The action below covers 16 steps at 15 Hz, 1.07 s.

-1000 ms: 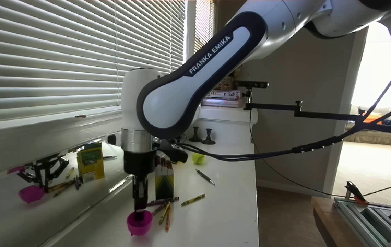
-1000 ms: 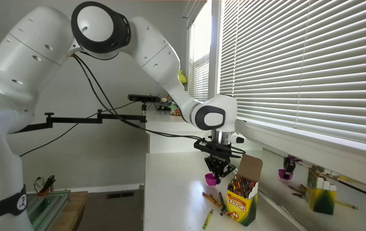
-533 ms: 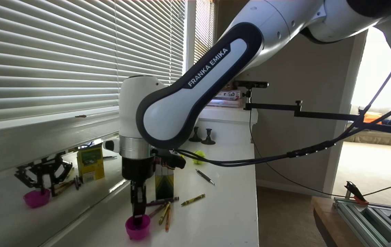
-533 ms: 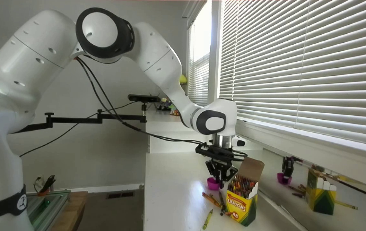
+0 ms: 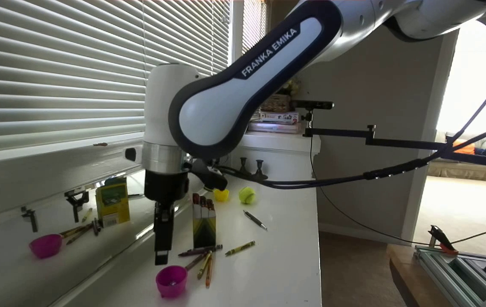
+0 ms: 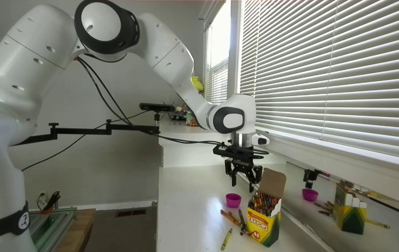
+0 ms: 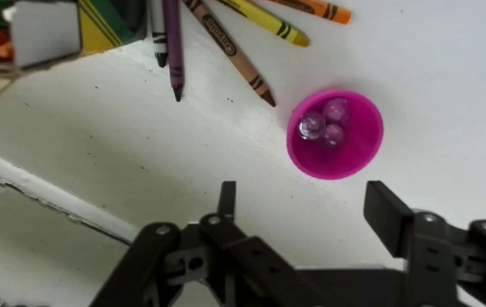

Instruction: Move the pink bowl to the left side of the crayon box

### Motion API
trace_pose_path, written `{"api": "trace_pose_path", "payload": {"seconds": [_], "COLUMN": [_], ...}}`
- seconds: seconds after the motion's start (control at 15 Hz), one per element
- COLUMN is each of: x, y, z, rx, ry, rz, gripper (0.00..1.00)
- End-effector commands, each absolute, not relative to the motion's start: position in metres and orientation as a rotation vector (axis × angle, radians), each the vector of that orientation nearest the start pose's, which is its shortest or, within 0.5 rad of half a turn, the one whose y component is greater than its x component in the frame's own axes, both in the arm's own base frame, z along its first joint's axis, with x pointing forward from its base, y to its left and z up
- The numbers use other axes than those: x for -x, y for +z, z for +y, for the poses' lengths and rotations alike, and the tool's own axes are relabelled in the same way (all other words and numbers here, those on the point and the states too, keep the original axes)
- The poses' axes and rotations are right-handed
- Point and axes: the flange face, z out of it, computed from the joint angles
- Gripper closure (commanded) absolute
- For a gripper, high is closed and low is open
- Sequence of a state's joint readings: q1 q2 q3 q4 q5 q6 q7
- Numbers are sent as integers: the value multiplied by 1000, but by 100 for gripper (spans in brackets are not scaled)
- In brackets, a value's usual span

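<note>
The pink bowl (image 5: 170, 291) stands upright on the white surface in both exterior views, just beyond the tips of loose crayons. Seen from above in the wrist view, the bowl (image 7: 360, 143) holds three clear balls. My gripper (image 6: 242, 187) hangs over the surface, above and apart from the bowl. Its fingers are spread with nothing between them, and in the wrist view the gripper (image 7: 302, 184) lies just below the bowl's rim. The crayon box (image 6: 263, 225), yellow and green with its lid up, is full of crayons. Only a corner of the box (image 7: 98, 25) shows at the wrist view's upper left.
Several loose crayons (image 5: 209, 270) lie between box and bowl. A yellow-green crayon (image 5: 240, 248), a pen (image 5: 255, 219), a tennis ball (image 5: 247, 195) and a yellow bowl (image 5: 221, 195) are farther along. A reflective wall panel (image 5: 76, 256) below the window runs alongside.
The bowl, gripped and a little raised a second ago, came down onto the surface. Since then my fingers have spread and let go of it, and the arm has risen, leaving the bowl in place.
</note>
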<state>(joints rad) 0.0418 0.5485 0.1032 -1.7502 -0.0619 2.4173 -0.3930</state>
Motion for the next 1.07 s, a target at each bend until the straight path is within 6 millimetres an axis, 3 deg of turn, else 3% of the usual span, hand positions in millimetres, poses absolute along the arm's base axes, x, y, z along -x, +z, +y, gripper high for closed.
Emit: {"api": "trace_pose_path", "payload": {"seconds": [0.0,0.33,0.47,0.6,0.87,1.0], "x": [-646,-617,-605,-589,-549,-533], "y": [325,388,408,424,447,458], "z": [88,74,69,64,60,58], "rx": [3138,3286,3334,3402,3413,3352], "ry": [-172,-230,-349,-336,-168,-32], "rz": [-618,-263,-155,-39,-80,-179], "gripper": [0,0,0,0,0,0]}}
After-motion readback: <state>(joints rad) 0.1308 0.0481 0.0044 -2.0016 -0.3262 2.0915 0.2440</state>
